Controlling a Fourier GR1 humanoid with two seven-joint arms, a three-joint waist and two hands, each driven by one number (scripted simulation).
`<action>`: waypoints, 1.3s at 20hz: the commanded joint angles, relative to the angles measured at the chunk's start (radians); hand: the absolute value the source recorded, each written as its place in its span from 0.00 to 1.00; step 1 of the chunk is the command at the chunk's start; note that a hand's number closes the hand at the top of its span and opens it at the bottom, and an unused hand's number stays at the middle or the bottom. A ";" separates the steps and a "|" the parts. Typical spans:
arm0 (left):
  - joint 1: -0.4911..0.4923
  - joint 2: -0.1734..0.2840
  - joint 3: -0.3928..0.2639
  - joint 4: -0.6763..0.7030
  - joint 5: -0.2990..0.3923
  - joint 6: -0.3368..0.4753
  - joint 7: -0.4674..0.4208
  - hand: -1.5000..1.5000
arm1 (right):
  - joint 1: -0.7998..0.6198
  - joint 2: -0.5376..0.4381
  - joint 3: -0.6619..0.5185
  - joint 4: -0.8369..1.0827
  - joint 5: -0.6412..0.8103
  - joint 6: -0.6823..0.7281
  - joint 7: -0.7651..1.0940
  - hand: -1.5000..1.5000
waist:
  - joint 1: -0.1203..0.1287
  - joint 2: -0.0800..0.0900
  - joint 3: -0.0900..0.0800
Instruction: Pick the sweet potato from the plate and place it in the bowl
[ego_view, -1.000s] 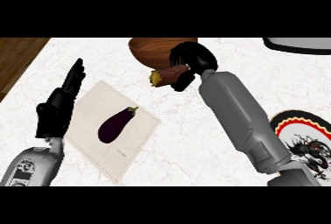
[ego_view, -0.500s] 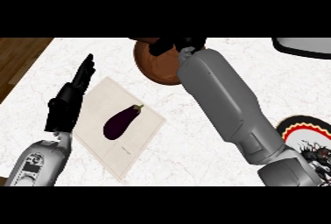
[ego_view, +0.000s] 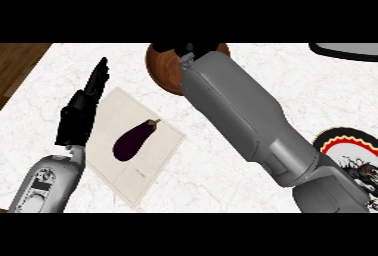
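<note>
My right hand was over the brown bowl at twelve o'clock because that was where the sweet potato belonged. The forearm ran up from the five o'clock corner and hid most of the bowl and of the hand. I could not tell whether my fingers there were clenched or released, nor see the sweet potato; I judged it under the hand or already in the bowl. The plate lay at four o'clock, part hidden. My left hand rested at nine o'clock, fingers straight and released, beside the eggplant on its mat on the surface.
</note>
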 joint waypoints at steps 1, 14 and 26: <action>0.000 -0.027 -0.009 -0.004 -0.020 0.032 0.012 0.50 | -0.011 0.003 0.090 0.042 0.021 -0.185 0.155 1.00 | -0.024 0.007 0.002; 0.048 0.015 0.069 -0.030 0.003 0.020 0.008 0.50 | 0.008 0.003 0.163 0.382 0.161 -0.197 0.126 1.00 | -0.097 0.005 0.005; 0.052 0.027 0.082 -0.026 -0.002 -0.004 -0.028 0.50 | 0.173 -0.026 -0.062 0.379 -0.047 -0.334 -0.188 0.00 | -0.086 0.026 0.008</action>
